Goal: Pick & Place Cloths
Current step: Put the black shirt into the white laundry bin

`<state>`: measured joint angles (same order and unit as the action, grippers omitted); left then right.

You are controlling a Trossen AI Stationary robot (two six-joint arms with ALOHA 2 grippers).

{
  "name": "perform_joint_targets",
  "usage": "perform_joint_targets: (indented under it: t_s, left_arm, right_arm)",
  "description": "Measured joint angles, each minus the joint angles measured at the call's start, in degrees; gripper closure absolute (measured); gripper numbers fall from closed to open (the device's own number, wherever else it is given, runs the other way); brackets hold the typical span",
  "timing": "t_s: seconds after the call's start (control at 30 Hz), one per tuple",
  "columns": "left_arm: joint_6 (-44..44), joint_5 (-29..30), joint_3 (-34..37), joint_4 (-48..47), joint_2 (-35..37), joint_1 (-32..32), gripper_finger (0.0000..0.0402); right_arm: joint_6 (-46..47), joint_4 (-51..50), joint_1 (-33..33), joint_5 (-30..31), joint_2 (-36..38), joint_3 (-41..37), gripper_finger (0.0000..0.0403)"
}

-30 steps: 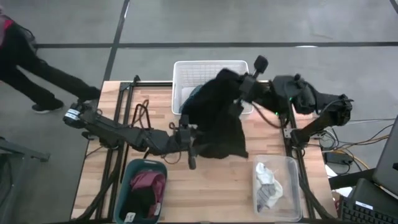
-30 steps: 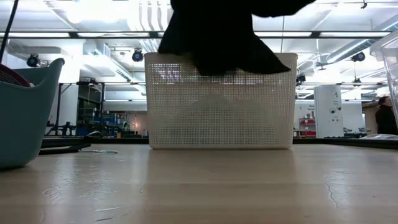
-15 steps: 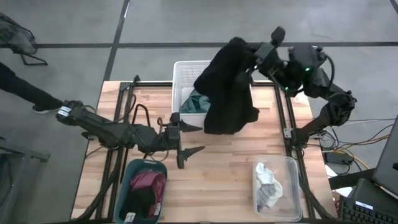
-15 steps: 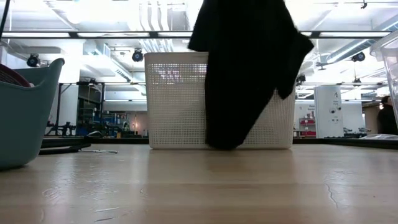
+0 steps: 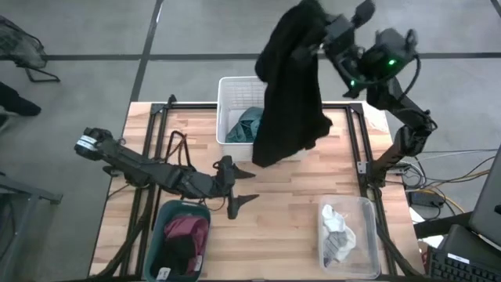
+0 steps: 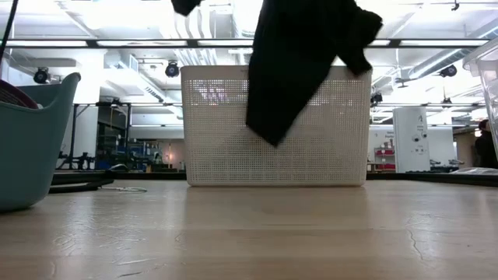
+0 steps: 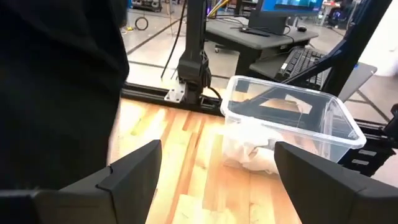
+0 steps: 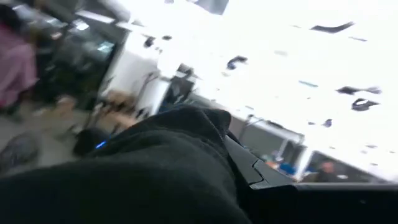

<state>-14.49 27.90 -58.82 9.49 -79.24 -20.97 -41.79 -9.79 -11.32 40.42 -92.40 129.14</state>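
A large black cloth (image 5: 290, 86) hangs high over the table from my right gripper (image 5: 322, 30), which is raised above the far edge and shut on it. The cloth's lower end (image 6: 269, 134) dangles in front of the white slatted basket (image 6: 218, 132), clear of the table. A teal cloth (image 5: 247, 125) lies inside the basket (image 5: 235, 88). My left gripper (image 5: 244, 186) is open near the table's middle, empty, to the near side of the hanging cloth (image 7: 56, 93). Its own view shows its gap (image 7: 217, 186) empty. My right gripper holds the black cloth by a bunched part at its top (image 5: 307, 22); the cloth itself drapes over the fingers and hides them (image 8: 155, 168). The cloth hangs slack and long below the gripper, lifted clear of the table and the basket.
A teal tub (image 5: 180, 239) holding a maroon-pink cloth (image 5: 185, 229) stands at the near left. A clear plastic box (image 5: 350, 237) with white and grey pieces (image 5: 337, 231) stands at the near right. Bare wood lies between them.
My right gripper has risen and gone toward the far edge, tipping upward, with the black cloth. The cloth, first spread low by my left gripper, has left it and now hangs lifted clear over the basket. My left gripper has sunk a little toward the near edge.
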Motion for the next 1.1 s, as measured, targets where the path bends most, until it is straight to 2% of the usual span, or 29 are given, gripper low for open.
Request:
perform_joint_targets:
  t_s: [0.1, 0.23, 0.37, 0.47, 0.6, 0.67, 0.73, 0.9, 1.1]
  left_arm:
    - [-1.1, 0.0, 1.1, 1.1, -0.7, 0.0, 0.0085]
    - [-1.6, 0.0, 1.3, 1.3, -2.4, 0.0, 0.0085]
    - [-3.1, 0.0, 1.3, 1.9, -3.6, 0.0, 0.0085]
    - [-4.6, 0.0, 1.5, 1.5, -4.7, -0.2, 0.0085]
    - [-5.6, 0.0, 1.7, 1.6, -5.4, -0.3, 0.0085]
    - [-5.7, 0.0, 1.7, 2.1, -5.4, -0.3, 0.0085]
    - [-5.7, 0.0, 1.7, 3.4, -5.4, -0.3, 0.0085]
    - [-5.3, 0.0, 1.7, 6.0, -5.3, -0.3, 0.0085]
    - [-5.3, 0.0, 1.7, 6.0, -5.2, -0.4, 0.0085]
  right_arm:
    - [-2.0, 2.5, -1.8, 0.1, -2.3, 3.6, 0.0390]
    - [0.2, -1.6, -3.9, 0.3, -5.2, 5.8, 0.0390]
    - [10.3, -19.7, -5.7, -2.2, -7.2, 5.7, 0.0390]
    - [19.9, -35.6, -7.2, -9.1, -9.1, 5.7, 0.0390]
    - [29.8, -53.3, -9.0, -21.5, -13.3, 5.6, 0.0390]
    - [32.2, -59.9, -9.4, -25.3, -15.7, 5.6, 0.0390]
    - [32.8, -65.1, -9.6, -26.4, -18.5, 5.6, 0.0390]
    - [32.5, -73.5, -9.8, -26.8, -25.6, 5.5, 0.0378]
    - [32.5, -74.4, -9.9, -31.0, -29.4, 5.5, 0.0318]
